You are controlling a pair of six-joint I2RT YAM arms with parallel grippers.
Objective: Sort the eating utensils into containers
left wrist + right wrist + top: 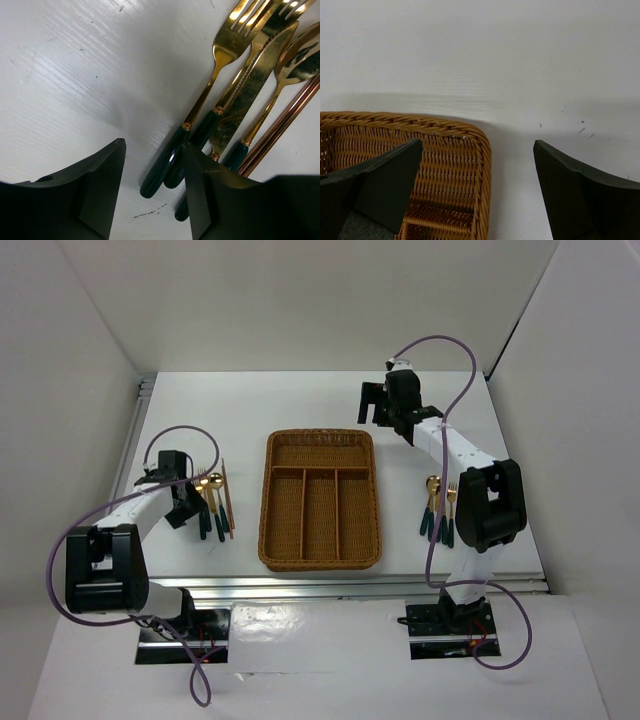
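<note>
Left gripper point(155, 145): I am holding it spread, empty, the fork's point(200, 107) teal handle lying in its gap, lower centre.
Right gripper point(477, 145): gaping, empty, above the wicker tray's point(470, 131) corner, lower left.
Risk: handles are overlapping; closing could be pinching fork and knife point(252, 80) together.
Hidden: tines, spoon point(295, 52) bowl and chopsticks point(280, 125) are running off frame.

A white table point(320, 400) is seen mid-frame, enclosed by white walls point(330, 300); a metal rail point(330, 586) is fixed along its lower edge.
</note>
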